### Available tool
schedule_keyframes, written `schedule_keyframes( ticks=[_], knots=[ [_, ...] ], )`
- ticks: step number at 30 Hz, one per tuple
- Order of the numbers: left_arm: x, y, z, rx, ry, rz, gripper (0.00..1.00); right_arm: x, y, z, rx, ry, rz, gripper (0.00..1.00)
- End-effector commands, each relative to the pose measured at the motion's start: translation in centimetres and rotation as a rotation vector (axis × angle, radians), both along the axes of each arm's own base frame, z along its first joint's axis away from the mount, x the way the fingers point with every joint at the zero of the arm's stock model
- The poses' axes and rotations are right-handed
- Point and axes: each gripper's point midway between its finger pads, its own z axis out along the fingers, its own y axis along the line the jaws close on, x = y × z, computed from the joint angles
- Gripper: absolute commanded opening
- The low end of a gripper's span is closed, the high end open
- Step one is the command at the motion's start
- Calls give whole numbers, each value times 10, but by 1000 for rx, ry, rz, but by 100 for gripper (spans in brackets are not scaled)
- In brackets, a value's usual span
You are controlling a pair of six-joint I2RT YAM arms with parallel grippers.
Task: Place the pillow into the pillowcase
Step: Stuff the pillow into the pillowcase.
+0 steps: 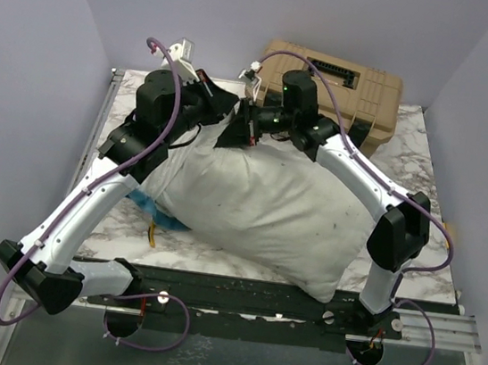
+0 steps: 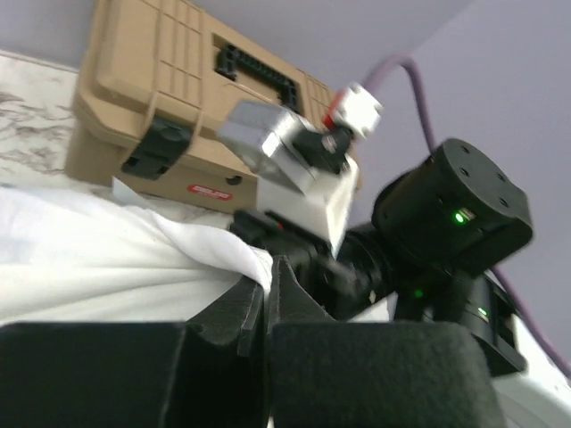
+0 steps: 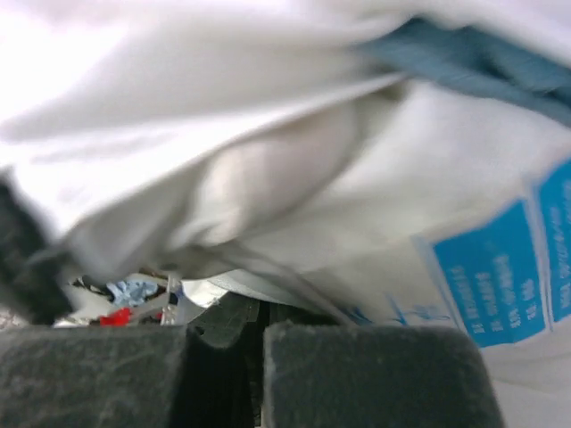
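Note:
The pillow [image 1: 268, 208], plump, white and speckled, fills the middle of the marble table. Only a blue strip of the pillowcase [image 1: 147, 204] peeks out under its left side, and a blue fold [image 3: 473, 62] shows in the right wrist view. Both grippers meet at the pillow's far edge. My left gripper [image 1: 228, 108] [image 2: 266, 276] is shut with a corner of white fabric [image 2: 134, 259] pinched at its tips. My right gripper [image 1: 230, 136] [image 3: 263, 312] is shut under bunched white fabric beside a blue-printed label [image 3: 495, 276]. A fold runs into its jaws.
A tan hard case [image 1: 347, 84] [image 2: 161, 98] stands at the back of the table, just behind the two grippers. The right arm's wrist [image 2: 451, 214] sits close to my left fingers. Purple walls close in the sides.

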Motion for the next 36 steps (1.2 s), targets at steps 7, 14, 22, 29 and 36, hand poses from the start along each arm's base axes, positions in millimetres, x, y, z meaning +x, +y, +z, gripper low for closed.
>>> schedule_keyframes(
  ticks=[7, 14, 22, 29, 36],
  knots=[
    [-60, -47, 41, -138, -94, -349, 0, 72, -51, 45, 270, 170, -216, 0],
    [-53, -15, -58, -97, 86, -142, 0, 81, -50, 30, 238, 173, -262, 0],
    [-78, -3, -162, -23, 274, -141, 0, 61, -32, -35, 144, 192, -210, 0],
    [-74, 31, -125, 139, 165, -35, 39, 43, -17, -58, 120, 237, -171, 0],
    [-54, 66, -46, 256, 12, 141, 67, 40, -18, -56, 109, 249, -168, 0]
  ],
)
